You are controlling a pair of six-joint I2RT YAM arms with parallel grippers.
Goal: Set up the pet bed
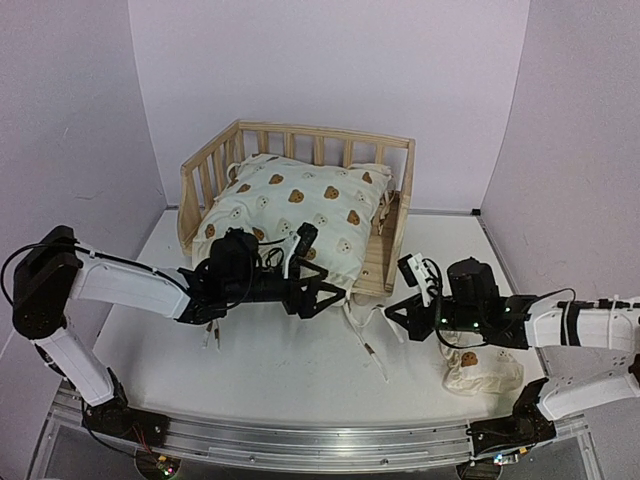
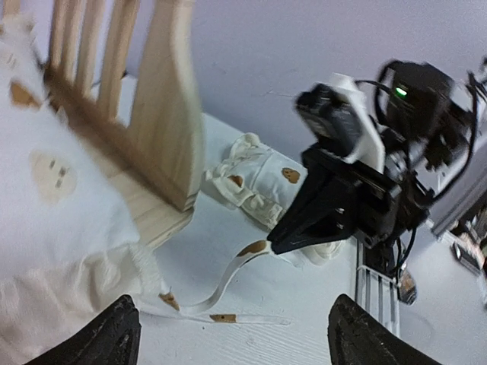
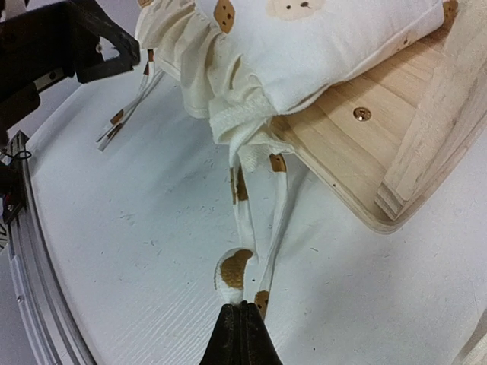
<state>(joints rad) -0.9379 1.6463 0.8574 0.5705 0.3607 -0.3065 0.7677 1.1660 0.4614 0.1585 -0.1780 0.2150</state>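
Just behind the wide-open, empty left gripper (image 1: pixel 318 266) stands the light pine slatted pet bed (image 1: pixel 322 136), cream bear-print cushion (image 1: pixel 300 215) inside; off the bed's front right corner, the right gripper (image 3: pixel 243 323) pinches a cushion tie (image 3: pixel 237 228).

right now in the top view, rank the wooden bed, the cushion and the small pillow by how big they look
1. wooden bed, largest
2. cushion, nearly fills the bed
3. small pillow, clearly smallest, though nearer the camera
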